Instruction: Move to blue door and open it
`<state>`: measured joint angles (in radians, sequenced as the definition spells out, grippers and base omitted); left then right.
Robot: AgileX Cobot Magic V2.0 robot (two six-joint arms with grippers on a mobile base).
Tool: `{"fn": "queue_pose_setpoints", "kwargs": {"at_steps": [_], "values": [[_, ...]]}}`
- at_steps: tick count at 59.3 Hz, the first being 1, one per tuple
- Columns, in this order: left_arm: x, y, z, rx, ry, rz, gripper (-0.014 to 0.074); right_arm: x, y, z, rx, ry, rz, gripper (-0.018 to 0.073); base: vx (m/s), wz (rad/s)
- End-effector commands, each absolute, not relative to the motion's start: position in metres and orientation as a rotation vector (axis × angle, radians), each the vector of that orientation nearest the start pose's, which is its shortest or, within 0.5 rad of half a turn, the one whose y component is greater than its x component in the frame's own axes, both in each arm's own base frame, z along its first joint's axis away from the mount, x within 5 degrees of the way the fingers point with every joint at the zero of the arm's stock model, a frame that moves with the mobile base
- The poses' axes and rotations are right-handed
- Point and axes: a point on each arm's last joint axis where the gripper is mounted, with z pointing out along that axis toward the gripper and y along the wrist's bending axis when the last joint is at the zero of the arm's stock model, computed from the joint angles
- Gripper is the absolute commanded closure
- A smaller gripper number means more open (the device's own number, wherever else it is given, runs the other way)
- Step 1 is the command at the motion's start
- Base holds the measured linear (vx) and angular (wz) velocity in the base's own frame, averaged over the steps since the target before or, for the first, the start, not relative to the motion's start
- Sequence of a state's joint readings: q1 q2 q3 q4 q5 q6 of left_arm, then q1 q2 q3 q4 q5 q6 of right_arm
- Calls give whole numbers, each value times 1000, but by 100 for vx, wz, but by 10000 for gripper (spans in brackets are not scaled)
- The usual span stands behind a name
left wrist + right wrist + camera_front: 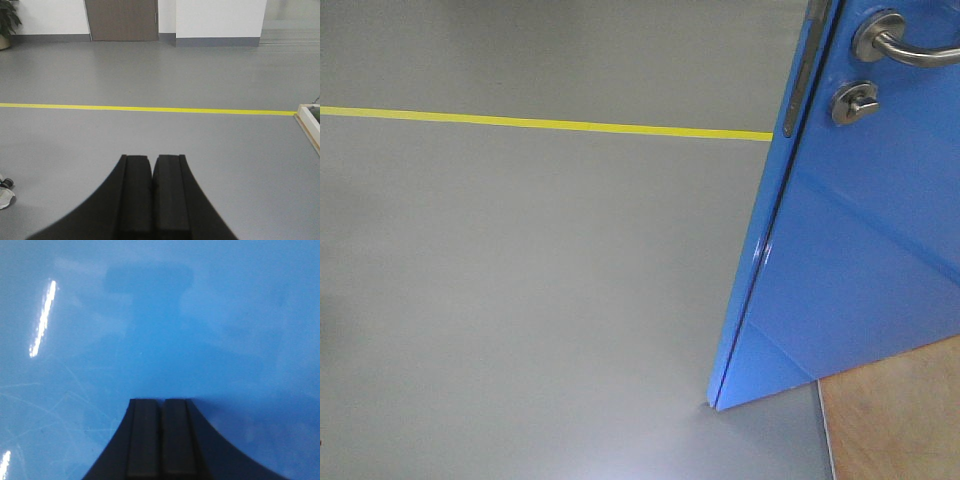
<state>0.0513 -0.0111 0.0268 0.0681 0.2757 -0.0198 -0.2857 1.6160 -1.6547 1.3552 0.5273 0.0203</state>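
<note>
Door position first: the blue door (860, 250) fills the right side of your front view, its glossy panel slanting down to a bottom corner that meets the grey floor (520, 300). You can see its narrow free edge, with a dark metal latch plate (798, 85) set into it. Near the top right sit the silver lever handle (910, 45) and, just below it, the round silver lock (853, 102). A yellow floor line (540, 123) runs across the view and ends behind the door's edge. A patch of wood-coloured flooring (900, 420) shows beneath the panel at lower right.

Left gripper (152, 162): pads pressed together, nothing between them. It points across grey floor toward the yellow line. A brown door (121, 20) stands in the far white wall, with a potted plant (6, 22) at far left. A shoe (5, 196) lies at the left edge and a white-framed box (309, 120) at the right edge.

Right gripper (161, 404): pads likewise together and empty. Your right wrist view is filled by the blue panel close ahead, with light streaks and a dim reflection of the gripper on it. Whether the tips touch the panel cannot be determined.
</note>
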Motion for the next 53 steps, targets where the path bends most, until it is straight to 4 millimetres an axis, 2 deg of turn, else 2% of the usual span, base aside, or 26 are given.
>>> {"fn": "queue_pose_setpoints", "kwargs": {"at_steps": [1, 53], "values": [[54, 4, 197, -20, 1651, 78, 524, 362, -60, 481, 857, 1377, 1216, 561, 19, 3], [54, 4, 197, -20, 1651, 78, 524, 363, -60, 478, 856, 1386, 1214, 561, 21, 1]]}}
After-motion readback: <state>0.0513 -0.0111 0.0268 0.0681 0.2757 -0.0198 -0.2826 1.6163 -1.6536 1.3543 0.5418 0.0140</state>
